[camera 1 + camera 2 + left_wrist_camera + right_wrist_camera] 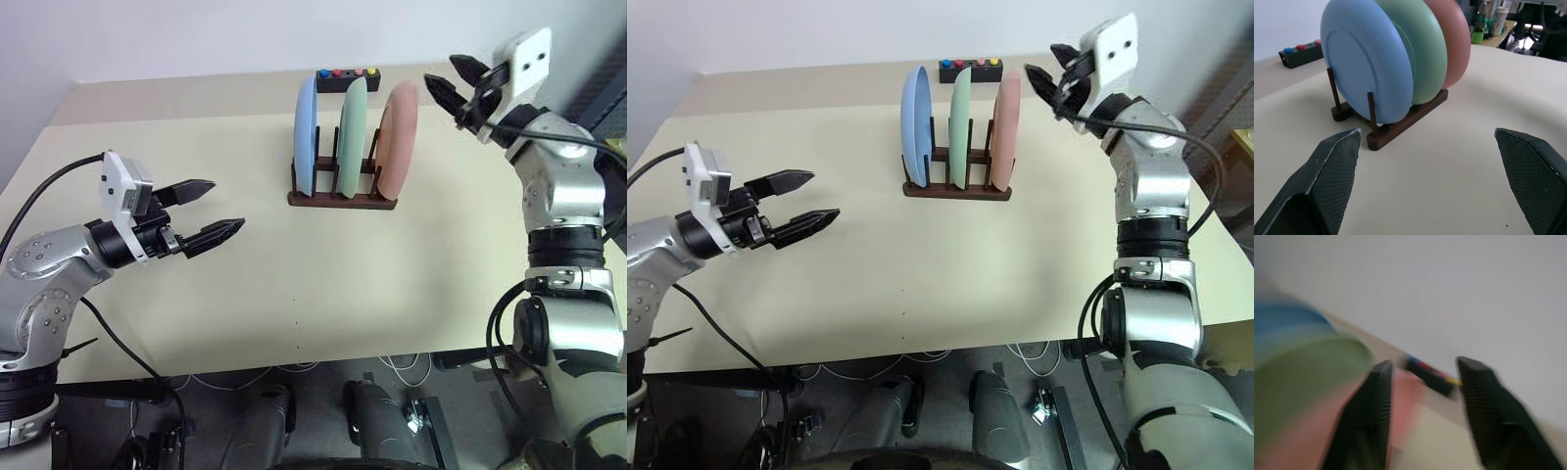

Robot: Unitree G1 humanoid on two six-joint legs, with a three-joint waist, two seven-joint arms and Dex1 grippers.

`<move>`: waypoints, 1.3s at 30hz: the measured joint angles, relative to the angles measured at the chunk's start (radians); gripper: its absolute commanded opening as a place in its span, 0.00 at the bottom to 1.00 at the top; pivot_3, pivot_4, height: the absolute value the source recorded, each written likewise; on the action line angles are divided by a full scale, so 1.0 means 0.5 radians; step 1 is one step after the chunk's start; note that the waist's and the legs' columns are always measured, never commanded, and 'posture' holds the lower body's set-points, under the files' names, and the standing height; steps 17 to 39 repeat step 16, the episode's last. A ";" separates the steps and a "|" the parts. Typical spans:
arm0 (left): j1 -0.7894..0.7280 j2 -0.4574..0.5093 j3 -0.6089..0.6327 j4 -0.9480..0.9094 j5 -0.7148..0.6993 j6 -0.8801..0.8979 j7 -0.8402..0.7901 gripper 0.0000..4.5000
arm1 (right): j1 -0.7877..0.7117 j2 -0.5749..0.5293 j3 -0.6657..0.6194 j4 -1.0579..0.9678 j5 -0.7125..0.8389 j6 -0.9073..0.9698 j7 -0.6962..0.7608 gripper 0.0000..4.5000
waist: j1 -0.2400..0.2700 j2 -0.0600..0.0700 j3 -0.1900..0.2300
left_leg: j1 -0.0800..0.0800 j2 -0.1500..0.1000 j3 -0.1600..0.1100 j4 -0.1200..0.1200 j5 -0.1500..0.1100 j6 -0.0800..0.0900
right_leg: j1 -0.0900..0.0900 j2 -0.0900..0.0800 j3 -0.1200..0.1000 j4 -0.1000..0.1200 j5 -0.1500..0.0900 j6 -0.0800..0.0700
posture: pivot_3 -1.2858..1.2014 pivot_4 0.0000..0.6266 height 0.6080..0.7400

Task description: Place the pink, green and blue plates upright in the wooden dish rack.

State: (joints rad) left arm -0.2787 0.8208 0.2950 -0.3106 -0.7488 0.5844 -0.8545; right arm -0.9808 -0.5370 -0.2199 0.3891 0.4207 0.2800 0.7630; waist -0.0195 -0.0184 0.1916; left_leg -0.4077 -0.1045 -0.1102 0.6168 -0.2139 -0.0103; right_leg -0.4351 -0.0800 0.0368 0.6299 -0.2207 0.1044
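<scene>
Nearest to the camera, the left gripper (214,209) is held well above the cream table (323,294), on the left side. Its two black fingers are spread wide apart, and nothing is held between them. It is pointed across the table toward the rack, but it is well apart from it.

Farther back, the wooden dish rack (343,199) is seen in the middle of the table. All three plates are stood upright in it, side by side. The blue plate (306,134) is set on the left, the green plate (353,137) in the middle, and the pink plate (398,140) on the right. Each one is held up between the thin pegs.

The right gripper (455,86) is raised in the air, just beside the top edge of the pink plate. Its fingers are parted, and no plate is held in them.

A small black box with coloured buttons (347,79) is seen behind the rack.

The job looks done, because no plate is left lying on the table. Only pulling the arms away seems to be left.
</scene>
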 measured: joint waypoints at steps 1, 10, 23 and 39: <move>-0.009 0.017 0.014 0.029 0.008 -0.006 -0.010 1.00 | 0.003 -0.001 -0.059 -0.084 0.146 0.115 0.066 0.98 | 0.003 0.000 0.000 | 0.000 0.000 0.000 0.000 0.000 0.001 | 0.000 0.000 0.000 -0.001 0.000 0.000 | 0.52 0.24 1.00; 0.131 0.064 0.115 -0.035 0.019 -0.007 -0.032 1.00 | 0.672 -0.474 0.218 -1.072 0.973 1.143 0.856 0.99 | 0.010 -0.001 -0.001 | -0.001 0.000 0.001 0.003 -0.003 0.004 | 0.002 -0.005 -0.001 -0.003 -0.001 0.000 | 0.52 0.24 1.00; 0.313 0.094 0.208 -0.245 -0.029 0.054 -0.024 1.00 | 0.720 -0.540 0.407 -1.073 0.736 1.006 1.002 0.99 | 0.003 0.001 0.000 | 0.000 0.004 0.005 0.011 -0.003 0.004 | 0.003 -0.003 0.002 -0.001 0.000 -0.001 | 0.52 0.24 1.00; 0.313 0.094 0.208 -0.245 -0.029 0.054 -0.024 1.00 | 0.720 -0.540 0.407 -1.073 0.736 1.006 1.002 0.99 | 0.003 0.001 0.000 | 0.000 0.004 0.005 0.011 -0.003 0.004 | 0.003 -0.003 0.002 -0.001 0.000 -0.001 | 0.52 0.24 1.00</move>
